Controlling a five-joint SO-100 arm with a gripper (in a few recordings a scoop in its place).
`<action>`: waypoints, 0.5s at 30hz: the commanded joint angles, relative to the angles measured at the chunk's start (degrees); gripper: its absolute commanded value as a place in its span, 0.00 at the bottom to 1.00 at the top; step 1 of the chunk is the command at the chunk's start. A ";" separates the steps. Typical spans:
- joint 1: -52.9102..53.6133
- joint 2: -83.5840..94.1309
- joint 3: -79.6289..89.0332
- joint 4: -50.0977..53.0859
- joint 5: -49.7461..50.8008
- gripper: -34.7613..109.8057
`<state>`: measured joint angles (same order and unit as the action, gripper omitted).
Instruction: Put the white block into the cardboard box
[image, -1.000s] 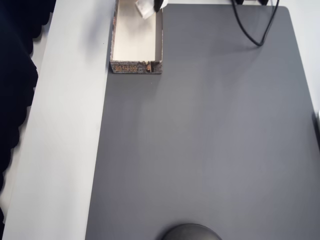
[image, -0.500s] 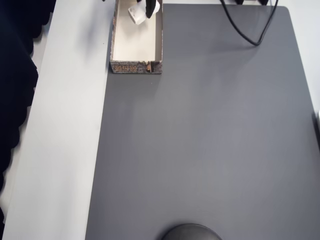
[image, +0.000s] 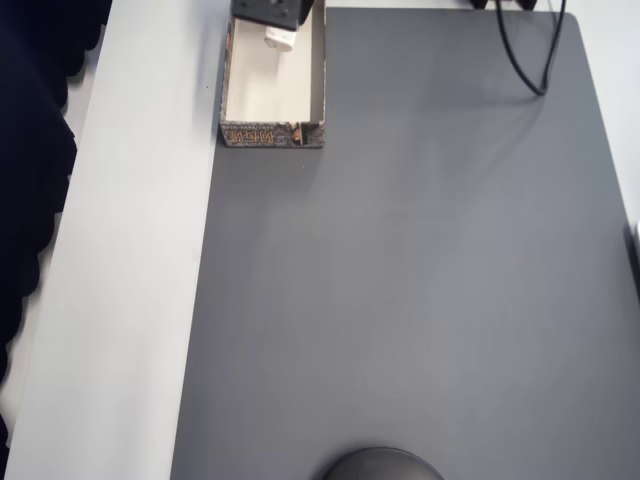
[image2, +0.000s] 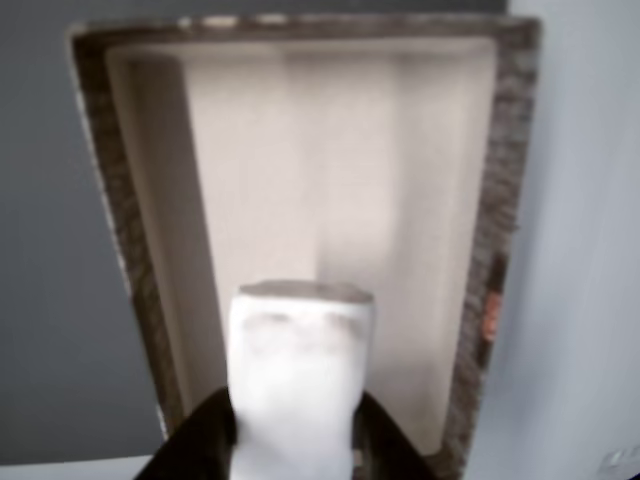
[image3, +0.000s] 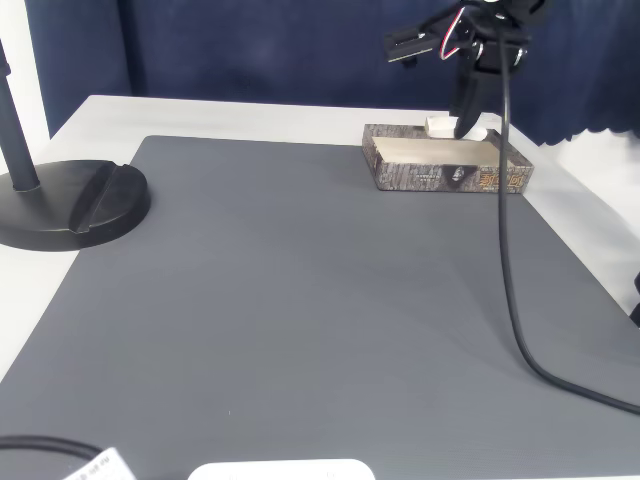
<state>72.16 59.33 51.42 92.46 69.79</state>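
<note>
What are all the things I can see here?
block: one, white, held in the claw just above the box's open top
box: one, cream inside with brown patterned sides, at the mat's far corner in the fixed view
mat: one, dark grey, covering most of the table
table: one, white, under the mat
stand base: one, black, round, left side in the fixed view
cable: one, black, hanging from the arm onto the mat
curtain: one, dark blue, behind the table
claw: one, black, shut on the block

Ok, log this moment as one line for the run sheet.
phase: placing | gripper: shut on white block | block: held over cardboard box interior, not released | box: on far corner of grey mat
</note>
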 joint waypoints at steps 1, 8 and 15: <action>0.97 0.97 -4.66 -0.88 4.83 0.23; 0.97 0.26 -5.19 -1.14 5.54 0.23; 1.05 -4.04 -8.53 -1.23 5.27 0.23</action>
<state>72.86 55.11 48.25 92.02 74.88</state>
